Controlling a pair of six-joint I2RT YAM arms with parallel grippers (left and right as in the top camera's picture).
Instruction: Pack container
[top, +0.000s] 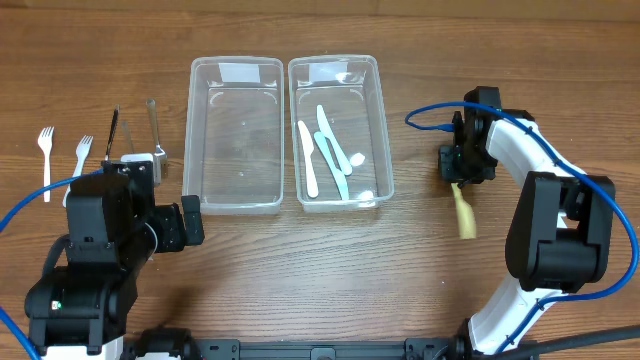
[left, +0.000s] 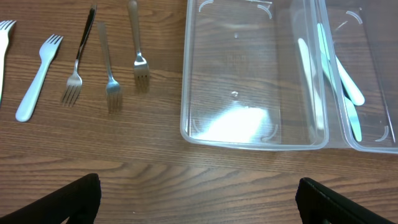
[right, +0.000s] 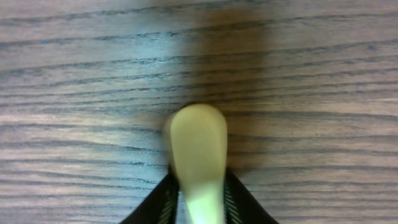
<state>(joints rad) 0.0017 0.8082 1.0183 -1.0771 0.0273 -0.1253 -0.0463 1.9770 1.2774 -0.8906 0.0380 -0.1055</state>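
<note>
Two clear plastic containers stand side by side at the table's back. The left container (top: 235, 135) (left: 249, 130) is empty. The right container (top: 340, 130) (left: 373, 143) holds several white and pale blue plastic utensils (top: 330, 155). My right gripper (top: 460, 178) (right: 199, 205) is shut on a pale yellow plastic utensil (top: 464, 210) (right: 198, 143), right of the containers, just above the table. My left gripper (top: 185, 222) (left: 199, 199) is open and empty, in front of the left container.
Two white plastic forks (top: 46, 150) (left: 37, 78) and three metal forks (top: 155, 130) (left: 109, 68) lie on the table left of the containers. The blue cable (top: 430, 115) loops near the right arm.
</note>
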